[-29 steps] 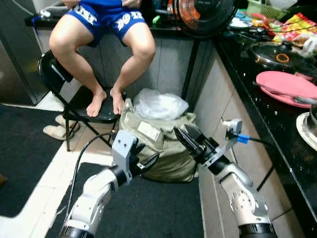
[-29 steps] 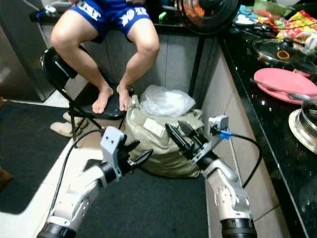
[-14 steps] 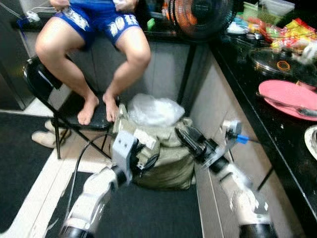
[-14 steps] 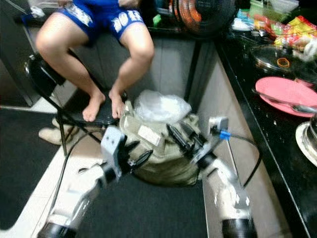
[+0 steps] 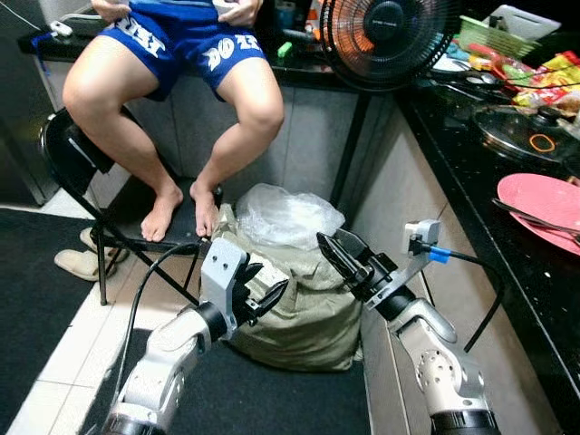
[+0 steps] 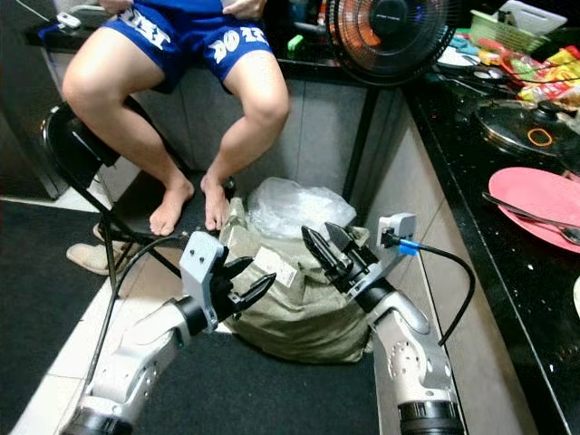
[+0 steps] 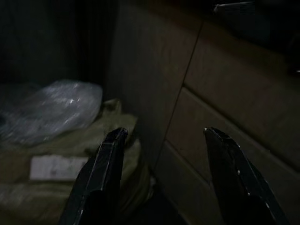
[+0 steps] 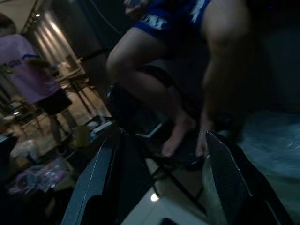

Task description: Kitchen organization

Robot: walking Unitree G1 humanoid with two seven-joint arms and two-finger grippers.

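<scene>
- A big green sack [image 5: 299,304] is seen on the floor, pushed up against the grey counter wall [image 5: 399,181].
- A clear plastic bag [image 5: 288,216] is stuffed in the top of the sack, and a white label [image 6: 275,269] is stuck on its front.
- The left gripper [image 5: 263,301] is held just in front of the sack, near the label. Its two black fingers are spread apart and nothing is held between them.
- The right gripper [image 5: 340,254] is held over the sack's top edge, beside the plastic bag. Its fingers are spread wide too, and nothing is held.
- Behind the sack, a person's bare feet [image 5: 181,207] are rested on a black chair [image 5: 82,163].
- A fan [image 5: 390,36] is seen on a pole behind the sack, and a pink plate [image 5: 544,199] up on the black counter.
</scene>
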